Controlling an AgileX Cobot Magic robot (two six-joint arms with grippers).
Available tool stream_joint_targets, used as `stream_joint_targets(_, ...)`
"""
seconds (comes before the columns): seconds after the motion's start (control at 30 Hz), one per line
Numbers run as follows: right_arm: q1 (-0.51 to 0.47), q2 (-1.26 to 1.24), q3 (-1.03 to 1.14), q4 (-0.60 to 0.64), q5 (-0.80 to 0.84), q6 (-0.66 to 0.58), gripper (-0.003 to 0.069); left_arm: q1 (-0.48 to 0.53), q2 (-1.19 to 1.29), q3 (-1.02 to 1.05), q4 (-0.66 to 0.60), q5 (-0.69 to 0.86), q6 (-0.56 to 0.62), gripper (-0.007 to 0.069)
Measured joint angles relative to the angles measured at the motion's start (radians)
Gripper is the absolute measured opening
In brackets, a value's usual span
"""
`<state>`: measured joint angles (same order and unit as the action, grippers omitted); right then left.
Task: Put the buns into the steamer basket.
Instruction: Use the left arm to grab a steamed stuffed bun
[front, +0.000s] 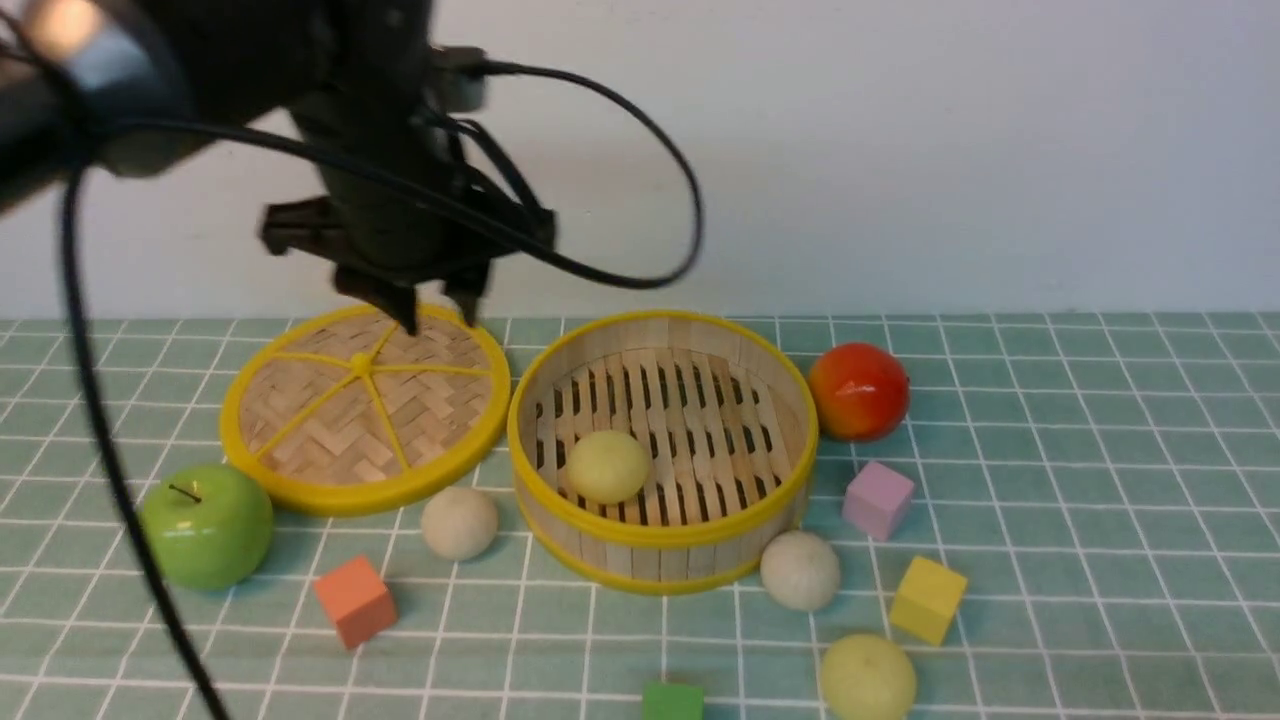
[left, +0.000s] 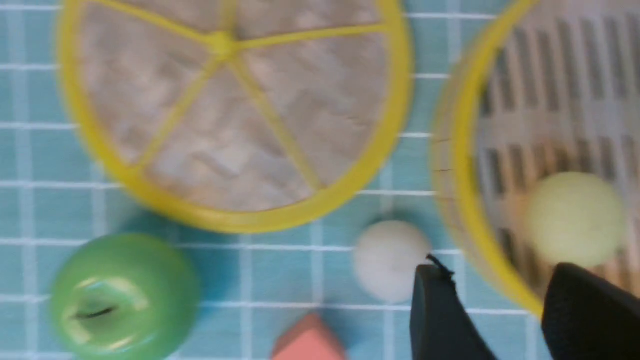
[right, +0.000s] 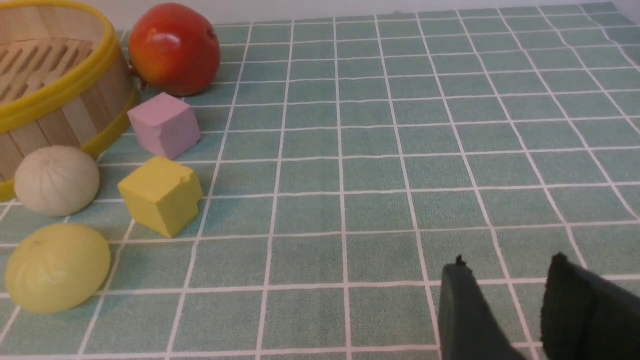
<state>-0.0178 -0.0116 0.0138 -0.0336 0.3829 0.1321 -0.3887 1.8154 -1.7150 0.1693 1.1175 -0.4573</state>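
Note:
The steamer basket (front: 780, 400) stands mid-table with one pale yellow-green bun (front: 607, 466) on its slatted floor. An off-white bun (front: 459, 522) lies on the cloth left of the basket, another off-white bun (front: 800, 570) at its front right, and a second yellow-green bun (front: 867, 678) nearer the front. My left gripper (front: 437, 305) is open and empty, raised above the off-white bun left of the basket. In the left wrist view the gripper (left: 497, 280) hangs over the off-white bun (left: 390, 260) and the basket rim (left: 462, 150). My right gripper (right: 510, 267) is open and empty over bare cloth.
The flat woven lid (front: 365, 405) lies left of the basket. A green apple (front: 207, 524) sits at front left, a red-orange fruit (front: 858, 391) right of the basket. Orange (front: 354, 600), pink (front: 878, 499), yellow (front: 927, 598) and green (front: 672, 702) cubes are scattered along the front.

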Motion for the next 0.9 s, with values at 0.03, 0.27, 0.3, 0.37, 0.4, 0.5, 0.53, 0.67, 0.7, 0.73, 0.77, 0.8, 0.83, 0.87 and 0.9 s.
stream_joint_targets(0.03, 0.0, 0.0, 0.0, 0.0, 0.0, 0.0, 0.024, 0.004, -0.004, 0.006, 0.002, -0.001, 0.0, 0.0273)
stream_joint_targets(0.27, 0.0, 0.0, 0.0, 0.0, 0.0, 0.0, 0.024, 0.013, -0.01, 0.265, -0.042, -0.136, -0.001, 0.023)
stream_joint_targets(0.3, 0.0, 0.0, 0.0, 0.0, 0.0, 0.0, 0.024, 0.013, -0.003, 0.308, -0.054, -0.198, -0.001, 0.0235)
stream_joint_targets(0.37, 0.0, 0.0, 0.0, 0.0, 0.0, 0.0, 0.024, 0.013, 0.005, 0.323, -0.059, -0.226, -0.001, 0.0242)
stream_joint_targets(0.4, 0.0, 0.0, 0.0, 0.0, 0.0, 0.0, 0.024, 0.013, 0.012, 0.325, -0.06, -0.236, -0.001, 0.0244)
stream_joint_targets(0.5, 0.0, 0.0, 0.0, 0.001, 0.0, 0.0, 0.024, 0.013, 0.049, 0.327, -0.064, -0.262, -0.001, 0.0249)
stream_joint_targets(0.53, 0.0, 0.0, 0.0, 0.001, 0.0, 0.0, 0.024, 0.013, 0.065, 0.327, -0.065, -0.272, -0.001, 0.0248)
stream_joint_targets(0.67, 0.0, 0.0, 0.0, 0.001, 0.0, 0.0, 0.024, 0.013, 0.115, 0.33, -0.068, -0.306, -0.001, 0.0248)
stream_joint_targets(0.7, 0.0, 0.0, 0.0, 0.001, 0.0, 0.0, 0.024, 0.013, 0.124, 0.33, -0.071, -0.316, -0.001, 0.0248)
stream_joint_targets(0.73, 0.0, 0.0, 0.0, 0.001, 0.0, 0.0, 0.024, 0.013, 0.126, 0.33, -0.073, -0.318, -0.001, 0.0248)
stream_joint_targets(0.77, 0.0, 0.0, 0.0, 0.001, 0.0, 0.0, 0.024, 0.013, 0.134, 0.33, -0.078, -0.327, -0.001, 0.0248)
stream_joint_targets(0.8, 0.0, 0.0, 0.0, 0.001, 0.0, 0.0, 0.024, 0.013, 0.138, 0.33, -0.083, -0.332, -0.001, 0.025)
stream_joint_targets(0.83, 0.0, 0.0, 0.0, 0.001, 0.0, 0.0, 0.024, 0.013, 0.139, 0.33, -0.084, -0.333, -0.001, 0.025)
stream_joint_targets(0.87, 0.0, 0.0, 0.0, 0.001, 0.0, 0.0, 0.024, 0.013, 0.139, 0.33, -0.084, -0.333, -0.001, 0.025)
stream_joint_targets(0.9, 0.0, 0.0, 0.0, 0.001, 0.0, 0.0, 0.024, 0.013, 0.14, 0.329, -0.087, -0.333, -0.001, 0.025)
